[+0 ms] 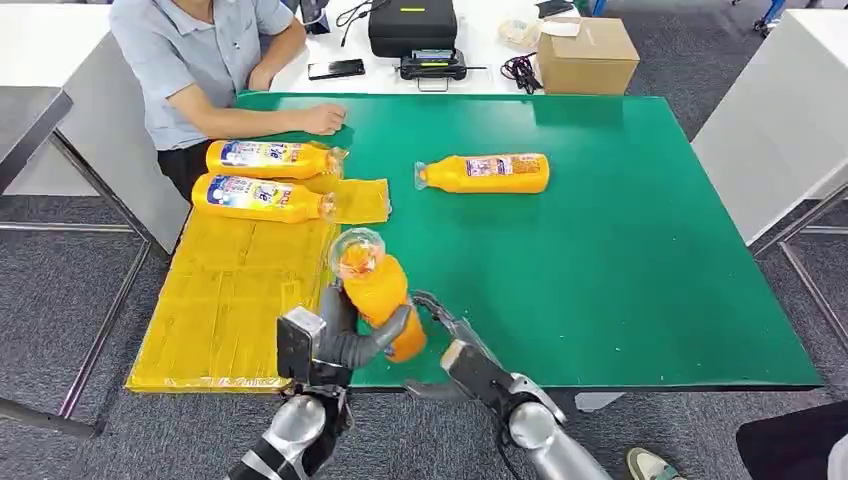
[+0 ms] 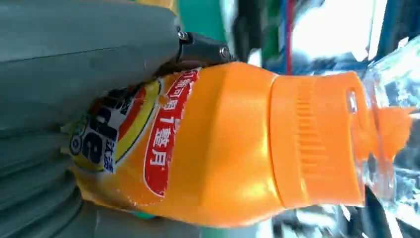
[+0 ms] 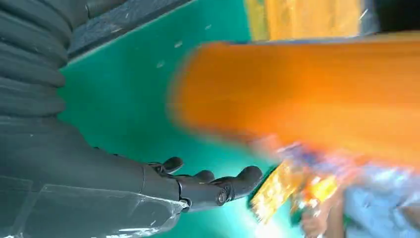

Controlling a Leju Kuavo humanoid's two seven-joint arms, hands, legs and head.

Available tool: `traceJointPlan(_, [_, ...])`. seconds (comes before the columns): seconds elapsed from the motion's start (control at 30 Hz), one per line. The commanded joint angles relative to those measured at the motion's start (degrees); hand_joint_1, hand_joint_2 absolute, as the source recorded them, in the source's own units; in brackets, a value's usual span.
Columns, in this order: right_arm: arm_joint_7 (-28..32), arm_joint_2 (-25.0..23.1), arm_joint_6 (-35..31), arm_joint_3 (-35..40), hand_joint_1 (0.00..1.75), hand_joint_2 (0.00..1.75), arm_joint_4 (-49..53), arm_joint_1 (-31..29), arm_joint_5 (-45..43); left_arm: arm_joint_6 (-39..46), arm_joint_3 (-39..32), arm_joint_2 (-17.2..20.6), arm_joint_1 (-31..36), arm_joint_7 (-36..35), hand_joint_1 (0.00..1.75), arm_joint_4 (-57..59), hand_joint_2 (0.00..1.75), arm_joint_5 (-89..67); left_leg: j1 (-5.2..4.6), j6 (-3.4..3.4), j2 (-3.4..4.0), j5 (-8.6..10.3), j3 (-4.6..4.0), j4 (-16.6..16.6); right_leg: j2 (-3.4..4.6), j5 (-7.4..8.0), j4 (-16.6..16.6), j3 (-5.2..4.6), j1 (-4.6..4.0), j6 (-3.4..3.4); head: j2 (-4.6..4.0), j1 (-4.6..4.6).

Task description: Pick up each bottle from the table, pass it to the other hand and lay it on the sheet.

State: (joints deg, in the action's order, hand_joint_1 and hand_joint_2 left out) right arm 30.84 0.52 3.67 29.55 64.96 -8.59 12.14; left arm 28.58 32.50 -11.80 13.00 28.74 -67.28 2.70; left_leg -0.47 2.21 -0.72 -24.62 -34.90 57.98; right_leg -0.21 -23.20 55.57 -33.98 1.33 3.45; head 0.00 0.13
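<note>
Handover item: orange detergent bottle (image 1: 378, 290), held over the green table's (image 1: 640, 260) near edge beside the yellow sheet (image 1: 235, 300).

Left hand (image 1: 335, 340): fingers clamped round the bottle's lower body, clear cap pointing away from the robot; likely positioned for laying it on the sheet. Right hand (image 1: 455, 345): fingers apart, holding nothing, just beside the bottle, apparently the giving side. On sheet: two bottles (image 1: 265, 178) lying parallel. On table: one bottle (image 1: 485, 173) not yet collected. Seated person (image 1: 200, 60) at the far corner.
</note>
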Motion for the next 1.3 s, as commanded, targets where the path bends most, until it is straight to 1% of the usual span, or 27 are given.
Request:
traceJointPlan(0.03, [1.4,1.9,0.2,-3.4,0.00,1.75,14.0,4.9,3.5,11.4,-15.8,3.6,-1.5,1.8,1.75,-3.9,1.75,-37.2,0.07,-0.16,0.34,-0.17,0.19,0.1,0.29,-0.07,0.1,0.10,-0.09,-0.19,0.00,0.00])
traceJointPlan(0.1, [1.2,1.9,0.2,-3.6,0.00,1.75,13.9,4.8,3.5,11.4,-15.5,3.7,-1.5,1.6,1.75,-4.1,1.75,-36.9,0.03,-0.10,0.24,-0.06,0.10,0.0,0.15,-0.03,0.0,0.04,-0.04,-0.12,0.00,-0.02])
traceJointPlan(0.13, [1.2,1.9,0.2,-3.6,0.00,1.75,13.6,4.8,3.5,11.4,-15.5,3.4,-1.6,1.6,1.75,-4.1,1.75,-37.0,0.10,-0.15,0.25,-0.14,0.26,0.0,0.16,-0.09,0.0,0.21,-0.11,-0.19,0.00,0.00])
traceJointPlan(0.17, [1.8,2.0,-0.4,-3.4,0.00,1.75,13.5,4.5,4.6,11.4,-17.4,2.5,-2.1,1.4,1.75,-4.6,1.75,-40.9,0.06,-0.12,0.16,-0.07,0.17,0.0,0.08,-0.05,0.0,0.13,-0.06,-0.14,0.00,-0.02])
traceJointPlan(0.23, [2.9,2.1,-1.3,-3.7,0.00,1.75,15.9,4.7,5.5,11.4,-21.2,3.0,-2.1,-1.4,1.75,-5.2,1.75,-50.0,0.11,-0.15,0.28,-0.13,0.23,0.1,0.19,-0.07,0.0,0.16,-0.12,-0.18,0.00,0.00])
traceJointPlan(0.27, [2.9,2.3,-1.9,-3.6,0.00,1.75,16.3,4.2,6.8,11.4,-25.8,2.1,-2.0,-1.0,1.75,-6.1,1.75,-56.8,0.06,-0.11,0.21,-0.06,0.11,0.0,0.13,-0.03,0.0,0.06,-0.06,-0.13,0.00,-0.02])
traceJointPlan(0.4, [2.6,0.4,-0.9,-4.4,0.00,1.75,11.0,1.8,5.5,11.4,-34.9,2.7,1.1,-0.5,1.75,0.5,1.75,-69.0,0.07,-0.11,0.30,-0.04,0.14,0.0,0.24,0.03,0.0,0.06,-0.07,-0.13,0.00,0.00])
traceJointPlan(0.43, [3.3,0.3,-0.5,-3.8,0.00,1.75,9.0,0.9,5.5,11.4,-35.8,3.6,2.2,-1.6,1.75,3.5,1.75,-73.9,0.12,-0.17,0.40,-0.09,0.28,0.0,0.32,0.00,0.0,0.18,-0.12,-0.20,0.00,0.02])
traceJointPlan(0.47, [3.7,0.3,-0.6,-3.3,0.00,1.75,7.6,0.2,5.9,11.4,-36.0,4.4,3.2,-2.2,1.75,5.7,1.75,-75.5,0.08,-0.15,0.40,-0.05,0.29,-0.1,0.32,0.02,0.0,0.17,-0.09,-0.18,0.00,-0.02])
traceJointPlan(0.5, [4.0,0.4,-0.8,-2.8,0.00,1.75,6.7,-0.3,5.9,11.4,-37.2,4.4,3.8,-1.6,1.75,7.9,1.75,-75.6,0.11,-0.19,0.44,-0.07,0.35,-0.1,0.37,0.01,-0.1,0.23,-0.12,-0.23,0.00,0.00])
traceJointPlan(0.53, [4.0,0.2,-1.0,-3.1,0.00,1.75,5.0,-1.0,5.9,11.4,-36.4,5.2,5.5,-2.8,1.62,12.0,1.75,-75.4,0.12,-0.19,0.37,-0.04,0.38,-0.1,0.31,0.02,-0.1,0.27,-0.12,-0.22,0.00,0.00])
traceJointPlan(0.57, [4.0,0.0,-1.1,-3.4,0.00,1.75,3.8,-1.6,5.7,11.4,-36.7,5.2,7.7,-2.2,1.61,17.8,1.75,-70.7,0.10,-0.16,0.32,-0.02,0.34,-0.1,0.26,0.03,-0.1,0.24,-0.10,-0.19,0.00,0.00])
traceJointPlan(0.63, [4.0,0.0,-1.1,-3.4,0.00,1.75,3.8,-1.6,5.7,11.4,-36.7,5.2,7.7,-2.2,1.61,17.8,1.75,-70.7,0.11,-0.19,0.21,0.00,0.41,-0.1,0.15,0.00,-0.1,0.34,-0.11,-0.22,0.00,0.00])
traceJointPlan(0.67, [4.0,0.0,-1.1,-3.4,0.00,1.75,3.8,-1.6,5.7,11.4,-36.7,5.2,7.7,-2.2,1.61,17.8,1.75,-70.7,0.07,-0.13,0.19,0.03,0.23,-0.1,0.15,0.01,-0.1,0.15,-0.06,-0.12,0.00,-0.02])
traceJointPlan(0.73, [4.0,0.0,-1.1,-3.4,0.00,1.75,3.8,-1.6,5.7,11.4,-36.7,5.2,7.7,-2.2,1.61,17.8,1.75,-70.7,0.12,-0.16,0.26,-0.01,0.28,0.0,0.21,-0.01,-0.1,0.22,-0.11,-0.16,0.00,0.00])
traceJointPlan(0.77, [3.9,-0.1,-1.5,-3.8,0.00,1.75,3.3,-1.7,5.7,11.4,-36.1,5.6,8.0,-4.8,1.75,18.6,1.75,-74.6,0.16,-0.19,0.28,-0.06,0.34,0.0,0.22,-0.04,-0.1,0.30,-0.15,-0.20,0.00,0.00])
traceJointPlan(0.83, [3.8,-0.7,-1.3,-4.2,0.00,1.75,1.6,-2.5,4.8,11.4,-34.2,8.1,8.8,-7.2,1.75,21.0,1.75,-80.1,0.09,-0.12,0.16,0.01,0.19,0.0,0.13,-0.02,0.0,0.17,-0.07,-0.12,0.00,0.02])
traceJointPlan(0.9, [4.4,-1.3,-1.0,-3.8,0.00,1.75,-0.6,-3.7,4.4,11.4,-33.8,9.2,9.7,-8.2,1.75,23.2,1.75,-83.6,0.10,-0.16,0.29,-0.04,0.28,-0.1,0.26,-0.02,0.0,0.22,-0.09,-0.16,0.00,0.00])
traceJointPlan(0.97, [4.5,-1.6,-1.0,-3.6,0.00,1.75,-1.2,-4.0,4.3,11.4,-33.9,8.9,11.3,-7.8,1.75,27.3,1.75,-82.5,0.09,-0.15,0.28,0.00,0.21,-0.1,0.24,0.01,0.0,0.16,-0.08,-0.15,0.00,0.00])
traceJointPlan(1.0, [4.5,-1.6,-1.0,-3.5,0.00,1.75,-1.1,-4.0,4.3,11.4,-33.7,8.8,11.8,-8.2,1.75,28.3,1.75,-82.7,0.13,-0.22,0.30,-0.04,0.36,-0.1,0.25,-0.03,-0.1,0.31,-0.12,-0.22,0.00,0.00])
traceJointPlan(1.03, [4.6,-1.6,-1.0,-3.4,0.00,1.75,-1.0,-3.9,4.3,11.4,-33.2,8.9,12.1,-8.6,1.75,29.1,1.75,-83.3,0.09,-0.17,0.17,0.03,0.20,-0.1,0.13,0.00,0.0,0.16,-0.08,-0.16,0.00,0.00])
traceJointPlan(1.07, [4.6,-1.6,-1.0,-3.4,0.00,1.75,-1.0,-3.9,4.3,11.4,-33.2,8.9,12.1,-8.6,1.75,29.1,1.75,-83.3,0.15,-0.23,0.18,-0.02,0.30,0.0,0.13,-0.04,0.0,0.27,-0.15,-0.24,0.00,0.00])
traceJointPlan(1.1, [4.6,-1.5,-1.0,-3.3,0.00,1.75,-0.5,-3.8,4.3,11.4,-31.9,9.1,12.4,-8.9,1.75,30.0,1.75,-84.4,0.10,-0.17,0.13,0.02,0.19,0.0,0.09,-0.02,0.0,0.15,-0.09,-0.17,0.00,0.00])
traceJointPlan(1.2, [4.7,-1.4,-1.2,-3.7,0.00,1.75,-0.1,-3.4,4.0,11.4,-29.5,9.3,11.9,-8.9,1.75,30.5,1.75,-84.3,0.15,-0.20,0.20,-0.06,0.28,0.0,0.15,-0.06,0.0,0.23,-0.14,-0.21,0.00,0.00])
traceJointPlan(1.23, [4.8,-1.4,-1.1,-3.7,0.00,1.75,-0.3,-3.6,3.9,11.4,-27.4,10.1,11.1,-11.1,1.66,28.3,1.75,-87.3,0.12,-0.17,0.19,-0.05,0.25,0.0,0.14,-0.05,0.0,0.21,-0.12,-0.17,0.00,0.00])
traceJointPlan(1.27, [4.7,-1.5,-1.0,-3.7,0.00,1.75,-0.7,-3.8,3.8,11.4,-26.5,10.3,11.4,-11.5,1.36,29.5,1.75,-86.7,0.07,-0.12,0.16,0.00,0.14,0.0,0.12,-0.02,0.0,0.10,-0.06,-0.10,0.00,0.00])
traceJointPlan(1.3, [4.7,-1.5,-1.0,-3.6,0.00,1.75,-0.9,-3.8,3.8,11.4,-26.6,10.2,11.6,-11.4,1.36,30.0,1.75,-85.9,0.13,-0.17,0.21,-0.06,0.25,0.0,0.16,-0.06,0.0,0.21,-0.12,-0.17,0.00,0.00])
